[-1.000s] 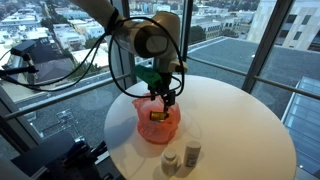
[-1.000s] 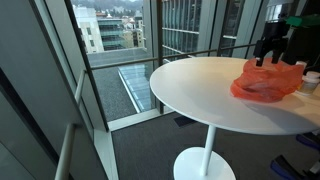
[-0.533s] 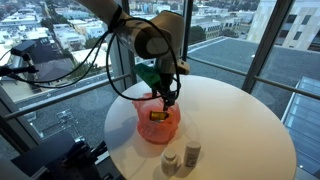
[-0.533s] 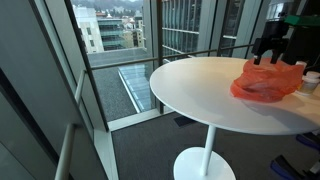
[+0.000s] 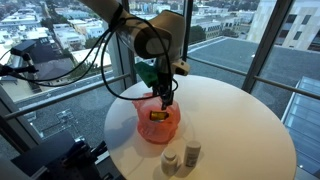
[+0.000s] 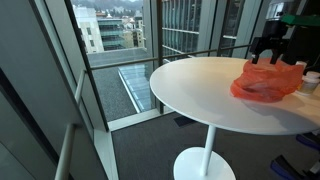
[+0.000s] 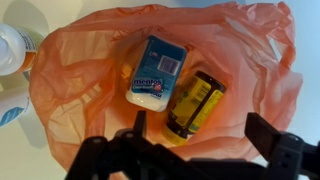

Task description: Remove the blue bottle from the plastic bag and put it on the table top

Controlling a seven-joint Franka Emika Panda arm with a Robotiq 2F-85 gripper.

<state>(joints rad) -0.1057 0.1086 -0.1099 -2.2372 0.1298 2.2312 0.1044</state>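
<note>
An orange plastic bag (image 7: 60,90) lies open on the round white table; it also shows in both exterior views (image 5: 157,123) (image 6: 265,82). Inside it lie a blue-and-white bottle (image 7: 156,68) and, touching its right side, a dark bottle with a yellow label (image 7: 194,104). My gripper (image 7: 200,135) hangs just above the bag's mouth, open and empty, with one finger near the blue bottle's lower end and the other over the bag's right side. In both exterior views the gripper (image 5: 164,97) (image 6: 272,55) points straight down over the bag.
Two small white bottles (image 5: 170,160) (image 5: 192,153) stand on the table (image 5: 235,125) in front of the bag, near its front edge; they show at the left edge of the wrist view (image 7: 14,46). Glass windows and railings surround the table.
The wrist has shifted only slightly above the bag. The gripper stays open, and the bottles in the bag have not moved.
</note>
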